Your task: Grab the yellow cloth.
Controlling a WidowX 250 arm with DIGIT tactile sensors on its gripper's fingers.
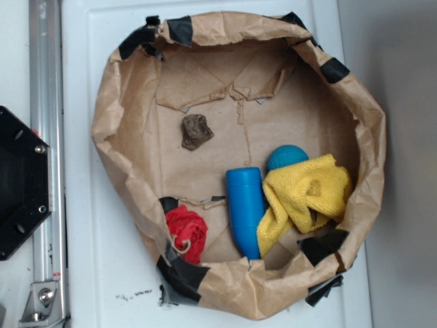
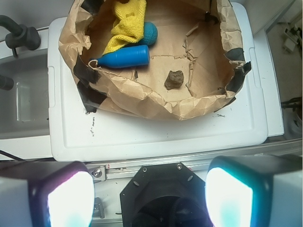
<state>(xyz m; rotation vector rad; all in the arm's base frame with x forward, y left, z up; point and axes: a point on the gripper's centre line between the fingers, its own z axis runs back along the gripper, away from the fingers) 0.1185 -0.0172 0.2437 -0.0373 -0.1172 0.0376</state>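
Gripper (image 2: 144, 198) wide apart — well short of yellow cloth (image 1: 306, 195).

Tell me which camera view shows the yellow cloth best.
The exterior view: the yellow cloth lies whole and crumpled beside the blue cylinder. In the wrist view it is far off, cut by the frame's top edge.

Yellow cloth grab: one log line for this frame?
phase: pre-approach | end effector: open, empty, outside paper bin | yellow cloth: in bin, against blue cylinder, beside blue ball | contact: none
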